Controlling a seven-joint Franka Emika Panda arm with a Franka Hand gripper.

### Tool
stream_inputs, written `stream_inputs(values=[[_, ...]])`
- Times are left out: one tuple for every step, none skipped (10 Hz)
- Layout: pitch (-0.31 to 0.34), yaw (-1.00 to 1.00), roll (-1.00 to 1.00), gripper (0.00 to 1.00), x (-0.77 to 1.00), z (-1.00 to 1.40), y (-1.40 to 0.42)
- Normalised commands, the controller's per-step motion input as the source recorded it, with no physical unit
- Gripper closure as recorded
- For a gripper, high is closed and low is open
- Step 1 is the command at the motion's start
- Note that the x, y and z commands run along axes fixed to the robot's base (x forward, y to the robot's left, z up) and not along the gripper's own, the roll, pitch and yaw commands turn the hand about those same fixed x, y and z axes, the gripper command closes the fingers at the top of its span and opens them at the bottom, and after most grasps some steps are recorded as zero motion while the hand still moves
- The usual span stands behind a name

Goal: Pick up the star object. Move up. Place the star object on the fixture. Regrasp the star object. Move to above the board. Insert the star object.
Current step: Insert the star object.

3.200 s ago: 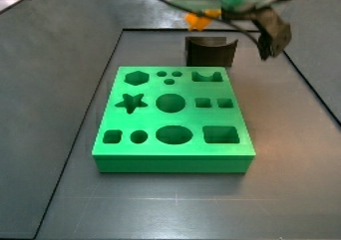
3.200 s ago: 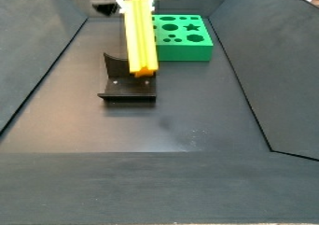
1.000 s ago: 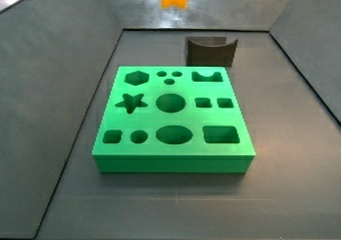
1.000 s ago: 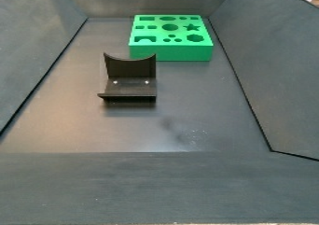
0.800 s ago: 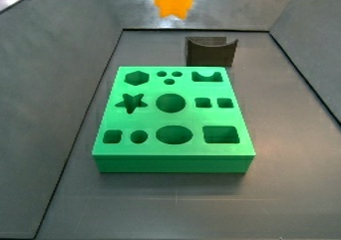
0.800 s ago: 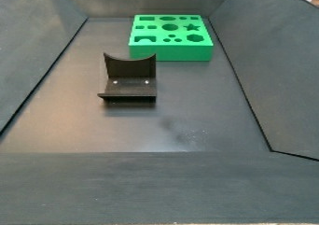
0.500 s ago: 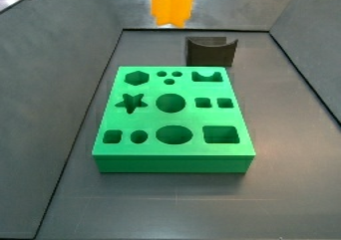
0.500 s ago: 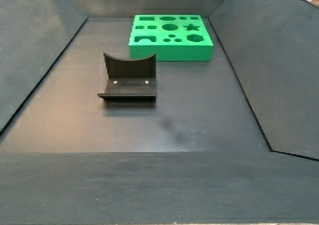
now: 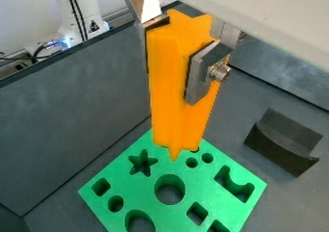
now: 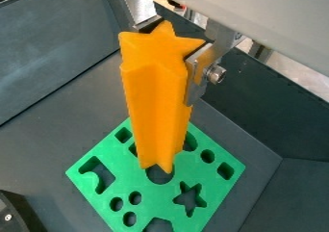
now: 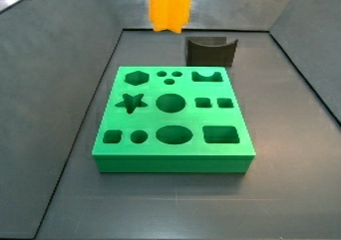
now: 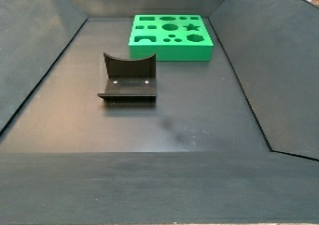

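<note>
Carrying the star object [image 9: 176, 82] upright above the board [image 9: 122, 198].
The gripper [image 9: 180, 58] is pinching it; next, lining up with the star hole [image 9: 141, 163].

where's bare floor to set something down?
Bare floor in front of the fixture and along one side of the board. Tight between board and fixture, and between board and the nearer side wall. The hand holds the star bar upright above the board.

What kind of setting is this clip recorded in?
Most likely a lab test cell for peg insertion, not a home or a shop: a dark walled work floor, a green board of shaped holes, and a fixture. The gripper holds the star object upright above the board.
</note>
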Motion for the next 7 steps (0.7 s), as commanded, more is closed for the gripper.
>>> stream_inputs(values=[[0.000, 0.00, 0.00, 1.00, 0.00, 0.00, 0.03], [0.000, -0.35, 0.00, 1.00, 0.12, -0.13, 0.00], [0.000, -0.81, 0.02, 1.00, -0.05, -0.26, -0.08], [0.000, -0.95, 0.04, 1.00, -0.07, -0.36, -0.08], [0.000, -1.00, 0.00, 1.00, 0.00, -0.45, 0.00], [0.000, -0.88, 0.00, 1.00, -0.06, -0.41, -0.08], [-0.041, -0.15, -0.07, 1.00, 0.16, -0.16, 0.03]])
